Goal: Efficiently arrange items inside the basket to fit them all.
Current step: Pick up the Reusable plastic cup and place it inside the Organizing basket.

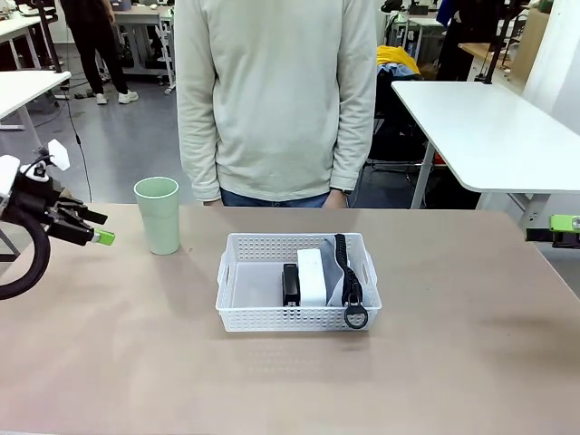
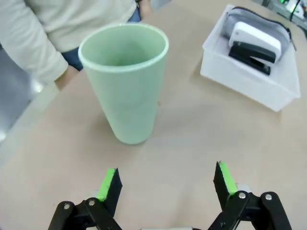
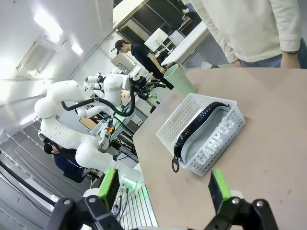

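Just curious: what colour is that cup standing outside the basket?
The tumbler is pale green, clearest in the left wrist view.

One basket holds three items: one grey pouch, one white box and one black stapler. One pale green tumbler stands outside, at the basket's ten o'clock, making four items in all. Two grippers: the left gripper at nine o'clock, the right gripper at three. One person at twelve.
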`<state>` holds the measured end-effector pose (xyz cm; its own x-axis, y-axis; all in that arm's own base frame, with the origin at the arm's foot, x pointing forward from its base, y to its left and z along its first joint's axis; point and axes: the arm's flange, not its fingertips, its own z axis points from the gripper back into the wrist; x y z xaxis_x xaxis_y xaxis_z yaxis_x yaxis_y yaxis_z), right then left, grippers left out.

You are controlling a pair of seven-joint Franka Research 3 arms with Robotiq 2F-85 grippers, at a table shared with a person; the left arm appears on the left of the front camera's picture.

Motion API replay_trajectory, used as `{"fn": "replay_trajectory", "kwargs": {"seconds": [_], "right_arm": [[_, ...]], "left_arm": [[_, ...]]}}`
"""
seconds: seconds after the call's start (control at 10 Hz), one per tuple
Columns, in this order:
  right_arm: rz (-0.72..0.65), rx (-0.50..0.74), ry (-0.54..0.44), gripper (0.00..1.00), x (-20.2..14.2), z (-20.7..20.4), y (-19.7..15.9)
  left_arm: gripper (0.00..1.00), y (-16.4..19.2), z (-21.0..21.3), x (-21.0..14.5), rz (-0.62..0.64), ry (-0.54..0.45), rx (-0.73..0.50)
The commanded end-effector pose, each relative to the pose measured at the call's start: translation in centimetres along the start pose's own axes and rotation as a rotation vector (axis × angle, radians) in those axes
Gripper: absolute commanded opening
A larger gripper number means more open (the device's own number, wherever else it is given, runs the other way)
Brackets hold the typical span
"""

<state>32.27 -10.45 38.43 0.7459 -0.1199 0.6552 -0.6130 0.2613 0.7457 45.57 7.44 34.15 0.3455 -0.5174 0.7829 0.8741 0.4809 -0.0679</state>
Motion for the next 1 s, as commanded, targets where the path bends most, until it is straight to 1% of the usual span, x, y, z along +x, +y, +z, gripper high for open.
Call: {"fn": "replay_trajectory", "kwargs": {"seconds": [0.0,0.1,0.3,0.5,0.6,0.9], "right_arm": [[-0.012,-0.01,0.015,1.0,-0.2,0.1,0.4],[-0.012,-0.01,0.015,1.0,-0.2,0.1,0.4],[-0.012,-0.01,0.015,1.0,-0.2,0.1,0.4],[-0.012,-0.01,0.015,1.0,-0.2,0.1,0.4],[-0.012,-0.01,0.015,1.0,-0.2,0.1,0.4],[-0.012,-0.01,0.015,1.0,-0.2,0.1,0.4]], "left_arm": [[1.0,2.7,-2.0,-3.0,0.055,0.003,-0.047],[1.0,3.3,-3.1,-3.8,0.046,-0.017,-0.052],[1.0,4.6,-4.0,-5.0,-0.02,-0.155,-0.036],[1.0,5.4,-4.7,-5.7,-0.007,-0.231,0.061],[1.0,5.3,-5.1,-5.7,-0.016,-0.218,0.107],[1.0,5.0,-6.6,-4.7,-0.068,-0.177,0.09]]}}
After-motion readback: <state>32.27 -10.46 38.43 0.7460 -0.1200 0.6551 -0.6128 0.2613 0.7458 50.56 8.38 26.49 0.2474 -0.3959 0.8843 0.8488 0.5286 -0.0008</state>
